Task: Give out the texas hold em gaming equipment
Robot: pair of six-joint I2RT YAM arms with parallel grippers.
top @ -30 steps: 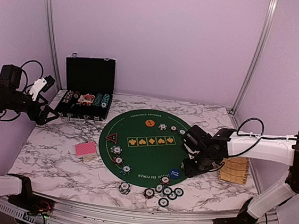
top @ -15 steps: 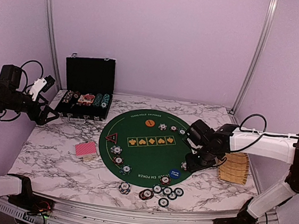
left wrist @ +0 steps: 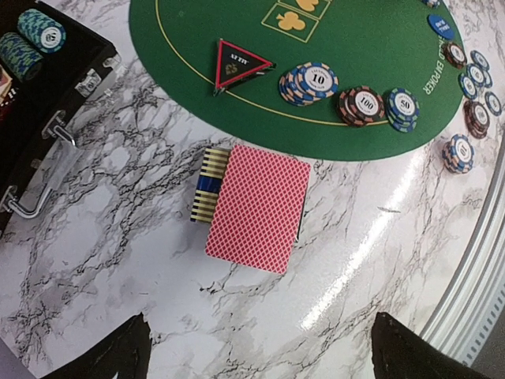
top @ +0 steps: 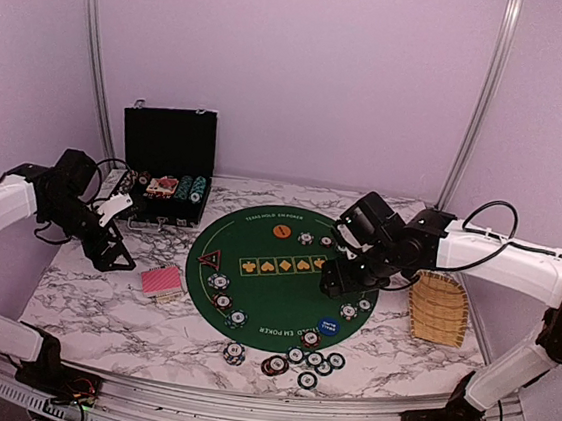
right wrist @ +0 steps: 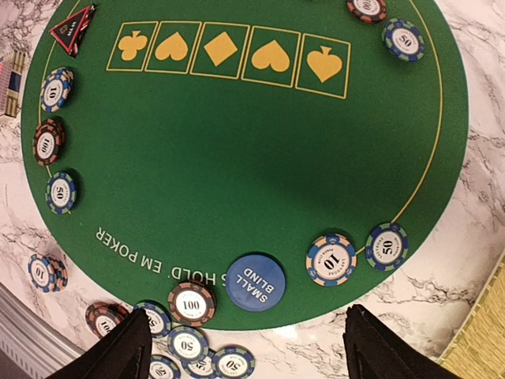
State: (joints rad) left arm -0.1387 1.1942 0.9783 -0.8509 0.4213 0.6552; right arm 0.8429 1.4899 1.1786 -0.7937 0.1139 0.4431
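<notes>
Marble tabletop [top: 100, 302] carried a round green poker mat [top: 273, 290]. I saw the left gripper [left wrist: 260, 347] spread wide above the red-backed card deck [left wrist: 256, 207] just off the mat's edge; right gripper [right wrist: 246, 324] spread above rim-side poker chips [right wrist: 331, 260].

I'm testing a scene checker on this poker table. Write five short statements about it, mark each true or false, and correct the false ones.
1. The red-backed card deck lies on the green mat. False: the deck lies on the marble table, just off the mat's edge.
2. The black chip case stands open. True.
3. The right tool grips a chip. False: its fingers are apart with nothing between them.
4. The blue small-blind button lies on the mat. True.
5. The wicker basket sits left of the mat. False: the basket sits to the mat's right.
</notes>
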